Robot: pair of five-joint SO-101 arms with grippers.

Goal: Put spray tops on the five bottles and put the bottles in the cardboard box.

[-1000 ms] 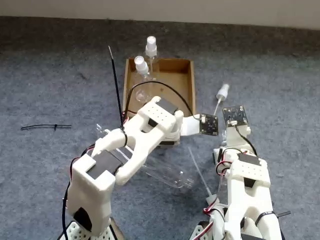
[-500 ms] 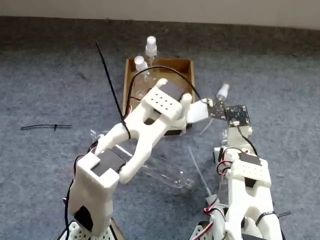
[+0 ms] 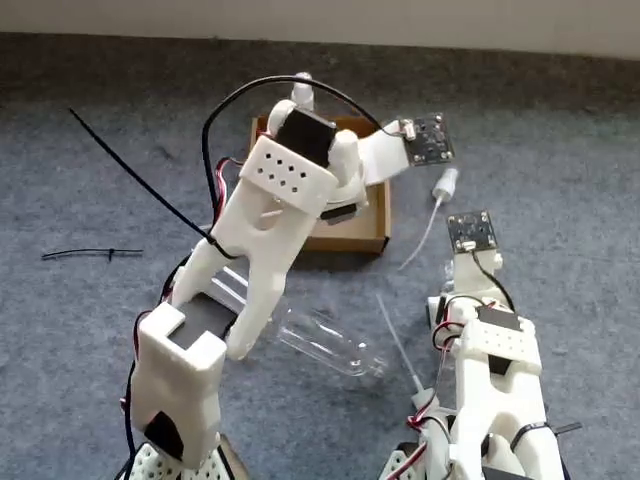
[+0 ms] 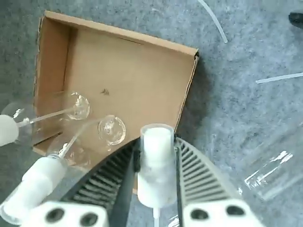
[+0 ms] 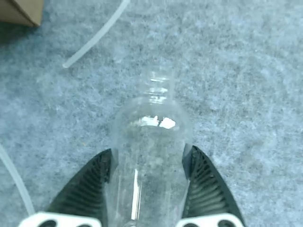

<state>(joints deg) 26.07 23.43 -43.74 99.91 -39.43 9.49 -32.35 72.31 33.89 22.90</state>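
My left gripper point(image 4: 157, 146) is shut on a loose white spray top with its tube. It hangs above the near edge of the cardboard box point(image 4: 118, 61); in the high view the left arm covers much of the box point(image 3: 352, 240). Two clear bottles with white spray tops point(image 4: 33, 187) point(image 4: 7, 128) stand in the box. My right gripper point(image 5: 150, 151) is shut on a clear topless bottle point(image 5: 151, 127) low over the carpet. A loose spray top point(image 3: 443, 186) with its tube lies right of the box.
Another clear bottle point(image 3: 325, 340) lies on its side on the grey carpet between the arms. A loose white tube point(image 3: 397, 343) lies beside it. A black cable tie point(image 3: 90, 253) lies far left. A black wire point(image 3: 130, 170) sticks out from the left arm.
The left arm has risen and swung away from the right gripper, to above the cardboard box, carrying the loose spray top. The right arm has stayed put.
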